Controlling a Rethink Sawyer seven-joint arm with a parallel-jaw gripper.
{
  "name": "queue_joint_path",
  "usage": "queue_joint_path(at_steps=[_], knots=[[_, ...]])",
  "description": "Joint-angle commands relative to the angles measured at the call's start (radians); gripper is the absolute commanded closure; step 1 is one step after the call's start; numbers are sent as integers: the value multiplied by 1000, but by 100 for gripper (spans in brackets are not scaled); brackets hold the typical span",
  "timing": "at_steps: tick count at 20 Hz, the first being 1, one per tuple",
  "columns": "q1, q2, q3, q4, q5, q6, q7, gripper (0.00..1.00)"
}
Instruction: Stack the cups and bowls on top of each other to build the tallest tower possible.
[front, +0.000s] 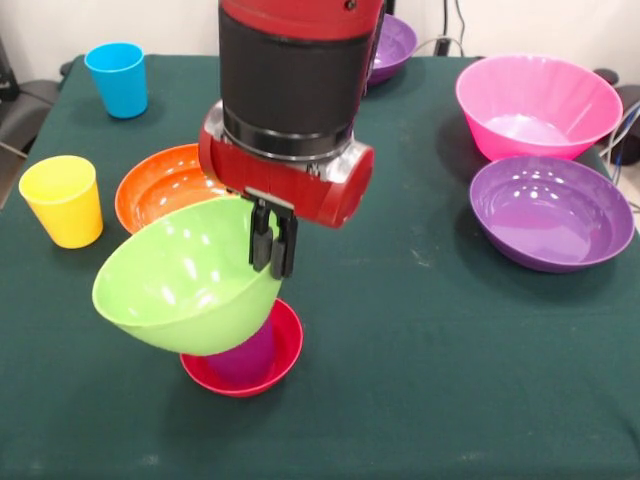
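My gripper (273, 245) is shut on the rim of the lime green bowl (185, 280), which hangs tilted toward the camera. Right under it sits a small red bowl (285, 350) with a purple cup (248, 358) standing inside; the green bowl covers most of the cup, and I cannot tell whether they touch. A wide orange bowl (160, 185) lies behind the green one, partly hidden by the arm. A blue cup (117, 78) stands at the far left and a yellow cup (63, 200) at the left edge.
A big pink bowl (537, 105) and a purple bowl (550, 212) sit at the right. Another purple bowl (392, 48) shows behind the arm at the back. The table has a dark green cloth (420, 350).
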Motion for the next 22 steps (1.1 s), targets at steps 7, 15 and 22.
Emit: queue_joint_path(at_steps=[7,15,22], knots=[[24,34,14,118,-53,-84,-77,100],[43,21,-8,118,-44,-68,-65,100],[56,6,-24,123,-35,-54,-58,100]])
